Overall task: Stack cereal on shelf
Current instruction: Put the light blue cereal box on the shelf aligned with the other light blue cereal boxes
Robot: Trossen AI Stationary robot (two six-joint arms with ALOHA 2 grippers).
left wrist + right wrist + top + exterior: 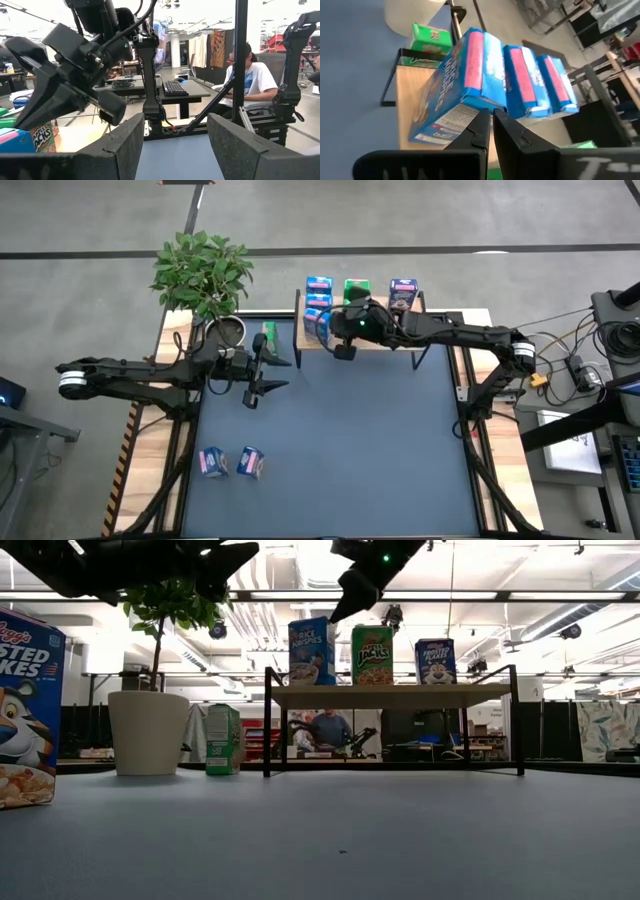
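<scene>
On the shelf (372, 345) at the worktop's far edge, upright cereal boxes (311, 650) stand tall, faces nearward, below the closed, empty right hand (345, 352); left hand (262, 378) gapes.

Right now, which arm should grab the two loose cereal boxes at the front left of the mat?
Left. The left gripper hangs open on that side, nearer the two small loose boxes; the right gripper sits shut at the light-wood shelf.

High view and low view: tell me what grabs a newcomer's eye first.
The wooden shelf at the mat's far edge, with light blue, green and dark blue cereal boxes upright in a row on it. The right gripper hovers above its left end, fingers nearly shut and holding nothing. The left gripper waits open over the mat's left side; two boxes lie near the front-left corner.
</scene>
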